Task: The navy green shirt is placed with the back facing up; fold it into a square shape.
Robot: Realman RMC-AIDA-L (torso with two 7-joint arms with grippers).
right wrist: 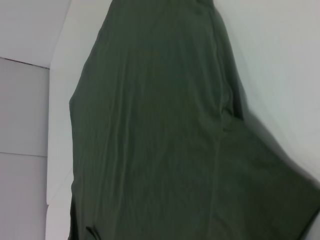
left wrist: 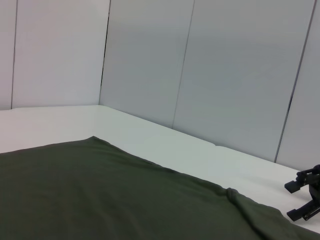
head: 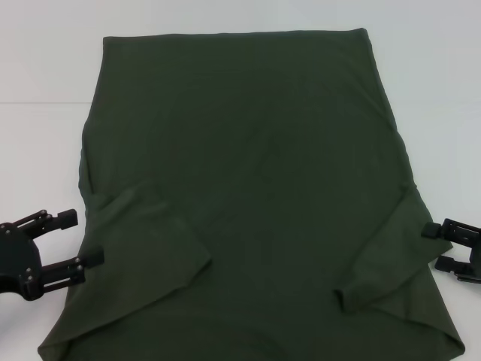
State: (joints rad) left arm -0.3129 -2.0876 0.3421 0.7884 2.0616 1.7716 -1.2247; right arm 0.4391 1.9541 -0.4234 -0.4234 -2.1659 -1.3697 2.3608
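The navy green shirt (head: 248,195) lies flat on the white table, plain side up, filling most of the head view. Both its sleeves are folded inward over the body, one at the lower left (head: 143,248) and one at the lower right (head: 391,256). The shirt also shows in the left wrist view (left wrist: 100,195) and the right wrist view (right wrist: 165,140). My left gripper (head: 83,239) stands open just beside the shirt's left edge, nothing between its fingers. My right gripper (head: 447,248) stands open at the shirt's right edge; it shows far off in the left wrist view (left wrist: 305,200).
The white table (head: 45,113) shows as bare strips to the left, right and behind the shirt. Grey wall panels (left wrist: 200,75) rise behind the table's far edge.
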